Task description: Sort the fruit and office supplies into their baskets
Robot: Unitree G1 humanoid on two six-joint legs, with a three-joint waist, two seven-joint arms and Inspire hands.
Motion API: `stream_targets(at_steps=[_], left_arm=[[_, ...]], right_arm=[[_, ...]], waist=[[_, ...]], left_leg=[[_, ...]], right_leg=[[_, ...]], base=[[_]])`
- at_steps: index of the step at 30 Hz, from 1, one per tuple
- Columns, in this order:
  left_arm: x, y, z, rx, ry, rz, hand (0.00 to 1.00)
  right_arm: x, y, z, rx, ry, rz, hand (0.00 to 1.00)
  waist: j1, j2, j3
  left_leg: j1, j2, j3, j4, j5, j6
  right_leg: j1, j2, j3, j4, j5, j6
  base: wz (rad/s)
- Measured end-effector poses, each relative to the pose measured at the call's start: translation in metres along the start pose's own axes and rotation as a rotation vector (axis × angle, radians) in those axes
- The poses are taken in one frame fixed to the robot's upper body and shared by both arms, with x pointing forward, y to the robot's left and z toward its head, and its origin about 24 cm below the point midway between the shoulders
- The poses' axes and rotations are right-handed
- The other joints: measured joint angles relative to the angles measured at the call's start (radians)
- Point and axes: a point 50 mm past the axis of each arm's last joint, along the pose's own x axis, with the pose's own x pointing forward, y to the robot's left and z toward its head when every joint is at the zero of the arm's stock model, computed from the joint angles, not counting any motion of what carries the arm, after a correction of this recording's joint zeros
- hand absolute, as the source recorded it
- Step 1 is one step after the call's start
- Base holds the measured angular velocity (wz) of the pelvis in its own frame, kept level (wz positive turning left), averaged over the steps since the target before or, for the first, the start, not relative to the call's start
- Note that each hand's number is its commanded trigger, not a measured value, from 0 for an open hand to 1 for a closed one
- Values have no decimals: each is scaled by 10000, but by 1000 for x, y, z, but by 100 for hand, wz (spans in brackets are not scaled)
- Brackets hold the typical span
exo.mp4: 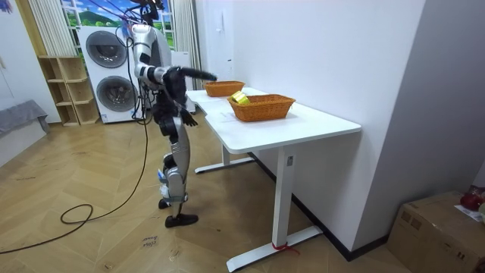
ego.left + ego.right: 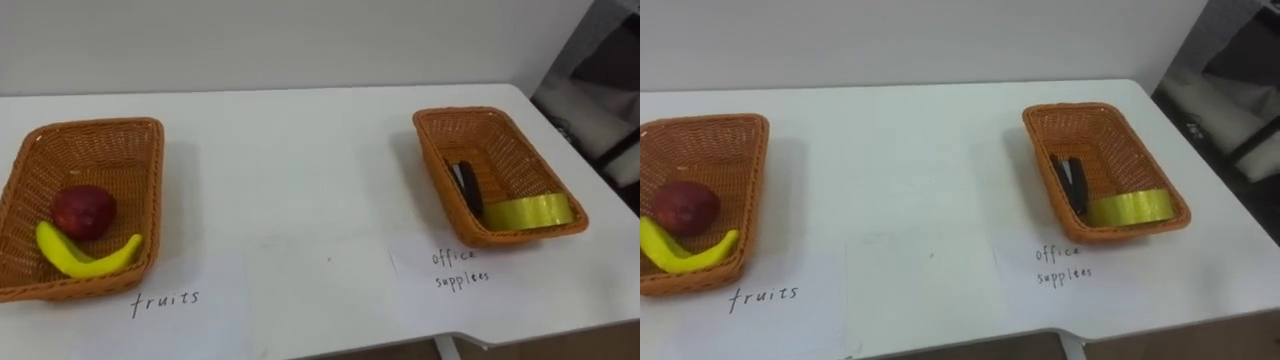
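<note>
On the white table (image 2: 320, 200), a wicker basket (image 2: 140, 140) stands at my left. It holds a red apple (image 2: 84, 210) and a yellow banana (image 2: 85, 260). A second wicker basket (image 2: 440, 125) at my right holds a black office tool (image 2: 467, 187) and a yellow tape roll (image 2: 530, 212) at its near end. In the room view I stand at the table's long side. My right hand (image 1: 211, 76) is stretched forward at chest height above the table's edge, and my left hand (image 1: 188, 118) hangs low before my hip.
A handwritten paper label lies in front of each basket (image 2: 165, 298) (image 2: 460, 268). The table's right edge drops off close to the right basket. Washing machines (image 1: 110, 76) and a wooden shelf (image 1: 67, 91) stand behind me, and a cardboard box (image 1: 436, 231) sits on the floor.
</note>
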Motion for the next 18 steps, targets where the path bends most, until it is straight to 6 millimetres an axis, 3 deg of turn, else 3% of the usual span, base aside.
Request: stream_targets(at_steps=[6,12,18], left_arm=[[1,0,4,-73,-101,18,0],[0,-3,6,-286,-116,-108,0],[-1,-6,7,-351,-111,-193,0]], right_arm=[[-5,-26,-32,-434,1100,-1544,0],[-7,-66,-74,-499,3025,-3491,0],[-21,-103,-111,-1014,4610,-4935,0]], waist=[[-170,83,29],[-209,144,28],[-182,417,17]], left_leg=[[-8,-10,12,23,-4,-4],[-135,-70,-41,79,-14,-15],[-157,-91,-42,-2,-14,-16]], right_leg=[[-6,-10,15,7,-29,-44],[-77,-27,35,-13,-131,-85],[-152,-21,35,4,-179,-85]], base=[[0],[1],[0]])
